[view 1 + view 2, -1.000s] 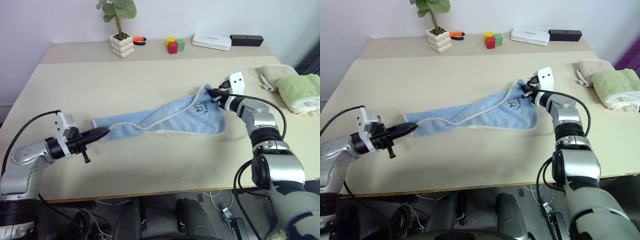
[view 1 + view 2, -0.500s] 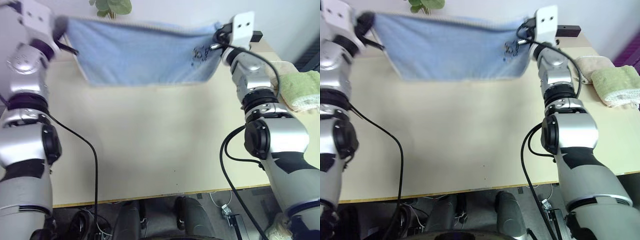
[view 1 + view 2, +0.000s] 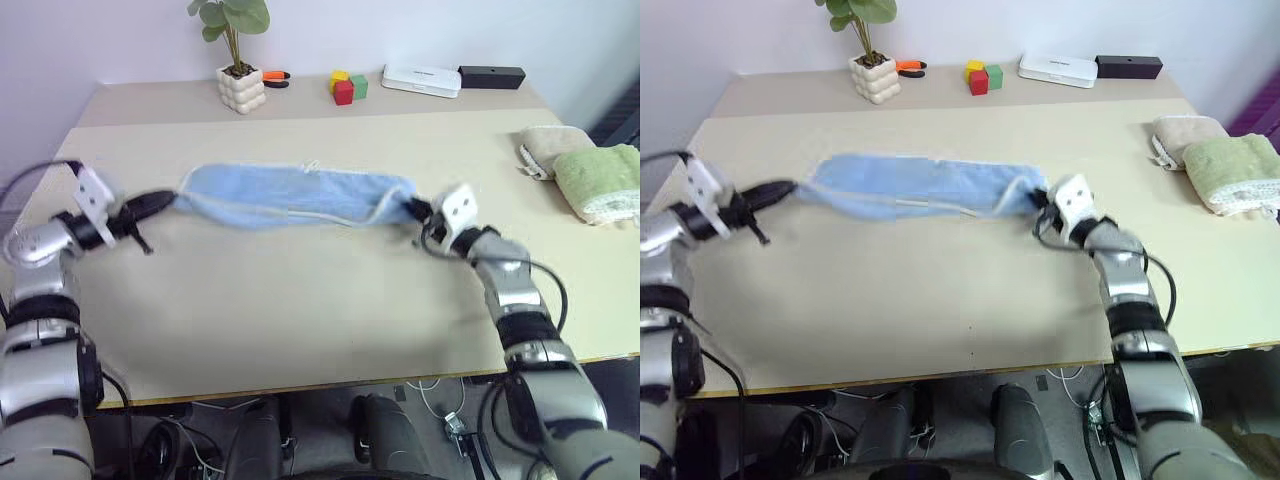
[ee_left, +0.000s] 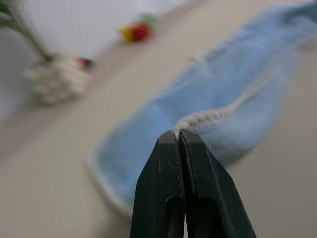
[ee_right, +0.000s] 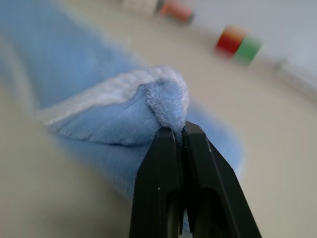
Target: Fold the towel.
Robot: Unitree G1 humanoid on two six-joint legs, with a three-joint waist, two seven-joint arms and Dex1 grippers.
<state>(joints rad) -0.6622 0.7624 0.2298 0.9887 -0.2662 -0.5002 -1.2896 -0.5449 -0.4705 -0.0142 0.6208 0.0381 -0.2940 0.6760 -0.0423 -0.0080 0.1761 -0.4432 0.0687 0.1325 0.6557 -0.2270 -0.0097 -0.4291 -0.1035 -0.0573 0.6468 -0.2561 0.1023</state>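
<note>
- Left gripper (image 3: 165, 201), near the table's (image 3: 300, 310) left edge, pinches one end of the towel (image 3: 295, 193).
- Right gripper (image 3: 412, 209) pinches the other end.

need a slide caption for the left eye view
Both grippers, left and right, shut on opposite ends of the blue towel, stretched in a doubled-over strip on the table.

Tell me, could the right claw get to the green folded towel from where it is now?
Probably not yet. The right claw is shut on the blue towel, so it must let go first. Otherwise bare table lies between it and the green towel.
</note>
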